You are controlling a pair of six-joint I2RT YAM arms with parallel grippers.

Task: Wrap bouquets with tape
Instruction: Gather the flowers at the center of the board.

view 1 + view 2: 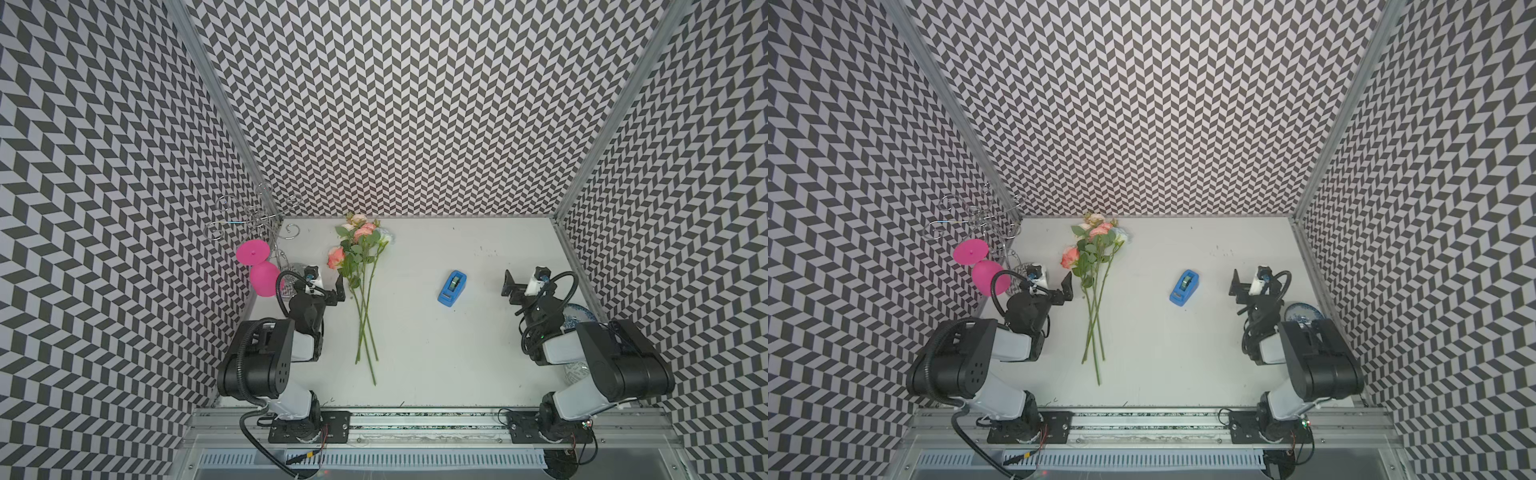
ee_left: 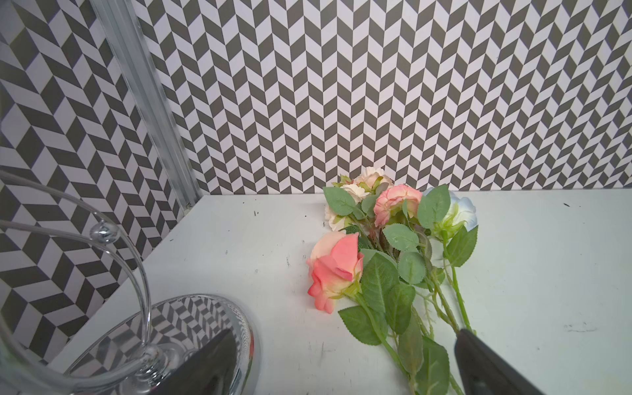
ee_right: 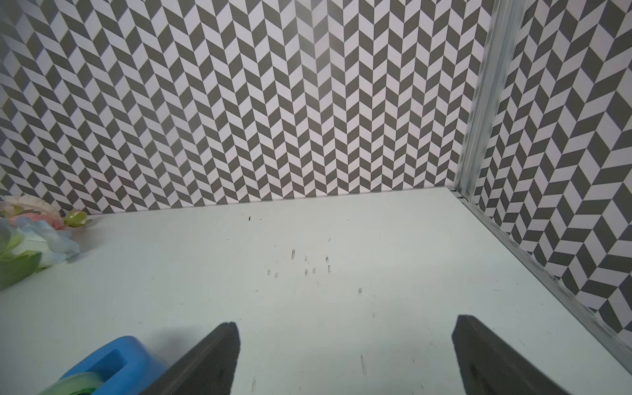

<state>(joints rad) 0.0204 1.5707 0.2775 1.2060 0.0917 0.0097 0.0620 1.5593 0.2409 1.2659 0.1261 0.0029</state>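
Note:
The bouquets point(image 1: 362, 266) lie as one loose bunch of green-stemmed roses on the white table point(image 1: 436, 353), left of centre. Pink, peach and white blooms point at the back wall, and stems run toward the front; both top views show them point(image 1: 1096, 266). My left gripper point(image 1: 328, 286) stands open just left of the stems, touching nothing. In the left wrist view its fingers point(image 2: 478, 359) frame the leaves of the bouquets point(image 2: 376, 270). The blue tape point(image 1: 452, 289) dispenser sits right of centre point(image 1: 1184, 287). My right gripper point(image 1: 519, 286) is open to its right, over bare table point(image 3: 345, 323), with the tape point(image 3: 116, 366) beside one finger.
A pink goblet point(image 1: 259, 268) hangs by a silver wire rack point(image 1: 253, 220) in the back left corner, behind the left arm. The rack's shiny round base point(image 2: 191, 318) is close to a left finger. A blue-and-white dish point(image 1: 579, 316) sits under the right arm. Patterned walls close three sides.

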